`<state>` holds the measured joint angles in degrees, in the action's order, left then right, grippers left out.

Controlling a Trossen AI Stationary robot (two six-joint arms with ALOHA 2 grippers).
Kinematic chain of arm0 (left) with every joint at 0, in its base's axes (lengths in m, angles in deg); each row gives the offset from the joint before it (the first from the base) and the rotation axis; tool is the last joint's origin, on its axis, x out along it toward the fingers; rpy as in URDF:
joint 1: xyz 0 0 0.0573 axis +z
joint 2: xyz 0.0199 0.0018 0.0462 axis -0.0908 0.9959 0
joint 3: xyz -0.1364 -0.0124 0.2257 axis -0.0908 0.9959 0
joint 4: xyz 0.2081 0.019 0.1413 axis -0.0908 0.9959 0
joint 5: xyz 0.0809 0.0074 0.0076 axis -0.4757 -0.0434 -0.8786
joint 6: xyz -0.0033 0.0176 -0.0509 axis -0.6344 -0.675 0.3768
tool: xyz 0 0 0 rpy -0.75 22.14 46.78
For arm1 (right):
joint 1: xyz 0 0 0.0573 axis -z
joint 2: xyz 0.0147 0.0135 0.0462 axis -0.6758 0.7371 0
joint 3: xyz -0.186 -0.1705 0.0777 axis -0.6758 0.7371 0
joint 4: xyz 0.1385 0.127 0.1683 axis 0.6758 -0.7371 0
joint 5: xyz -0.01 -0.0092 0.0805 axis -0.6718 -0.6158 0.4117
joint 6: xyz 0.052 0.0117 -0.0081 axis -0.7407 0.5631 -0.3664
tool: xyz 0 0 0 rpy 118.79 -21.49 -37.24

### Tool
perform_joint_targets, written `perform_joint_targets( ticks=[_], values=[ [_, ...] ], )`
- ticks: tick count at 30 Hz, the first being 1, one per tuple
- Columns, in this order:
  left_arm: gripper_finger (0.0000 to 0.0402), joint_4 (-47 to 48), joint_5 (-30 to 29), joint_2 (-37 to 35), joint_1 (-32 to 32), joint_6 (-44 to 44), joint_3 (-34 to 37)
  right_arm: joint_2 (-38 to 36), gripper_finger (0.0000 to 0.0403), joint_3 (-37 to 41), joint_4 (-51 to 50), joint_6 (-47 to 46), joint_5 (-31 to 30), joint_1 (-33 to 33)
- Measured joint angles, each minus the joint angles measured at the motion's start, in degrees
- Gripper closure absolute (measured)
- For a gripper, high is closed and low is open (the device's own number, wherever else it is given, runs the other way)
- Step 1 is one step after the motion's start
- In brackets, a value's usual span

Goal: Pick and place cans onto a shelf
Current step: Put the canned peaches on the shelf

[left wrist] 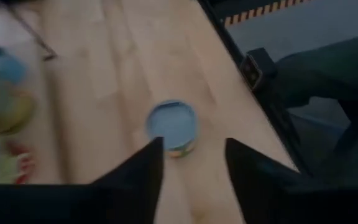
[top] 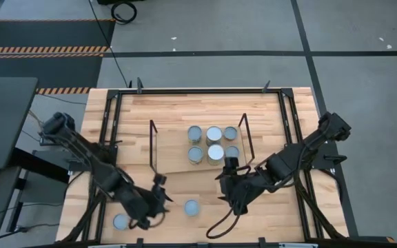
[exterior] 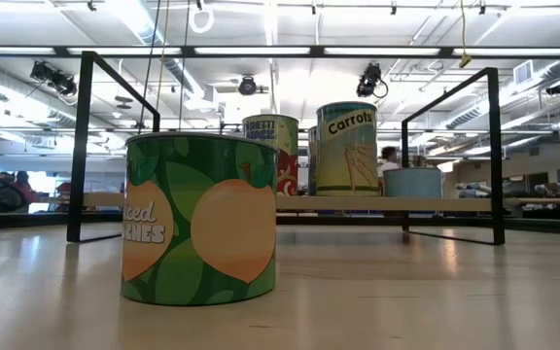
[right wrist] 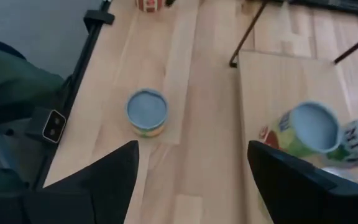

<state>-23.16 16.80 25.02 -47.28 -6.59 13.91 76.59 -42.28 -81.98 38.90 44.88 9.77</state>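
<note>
Several cans (top: 214,143) stand upright on the shelf (top: 171,148), grouped toward its right end. In the low view their labels show above the shelf board (exterior: 338,204). A lone can (top: 191,207) stands on the table in front of the shelf; in the low view it is the green peach tin (exterior: 199,219). My left gripper (left wrist: 192,155) hangs open just left of it, fingers aimed at it and short of it. My right gripper (right wrist: 191,168) hangs open to its right, also facing the lone can (right wrist: 146,112). Another can (top: 120,221) stands at the near left corner, beside the left arm.
Black rails (top: 109,138) frame the wooden table on all sides. The shelf's thin wire end frames (top: 152,145) stand upright at both ends. The shelf's left third is bare wood. A cable loop (top: 219,227) hangs below the right arm at the near edge.
</note>
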Motion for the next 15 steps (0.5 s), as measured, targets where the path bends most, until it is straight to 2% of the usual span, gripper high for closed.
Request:
perform_joint_targets(
  ticks=[8,11,15],
  values=[
    [0.0068,-7.32,3.36,11.29,2.8,1.8,0.0,0.0,0.0097,5.04,1.09,-6.2,0.44,-0.73],
    [0.0038,-8.14,3.49,14.57,4.49,2.61,0.0,0.0,0.0097,6.46,1.09,-7.52,0.45,-0.93],
    [0.0025,-11.14,6.59,17.25,6.38,2.72,0.0,0.0,0.0097,7.75,1.22,-9.5,1.6,-1.03]
  ],
)
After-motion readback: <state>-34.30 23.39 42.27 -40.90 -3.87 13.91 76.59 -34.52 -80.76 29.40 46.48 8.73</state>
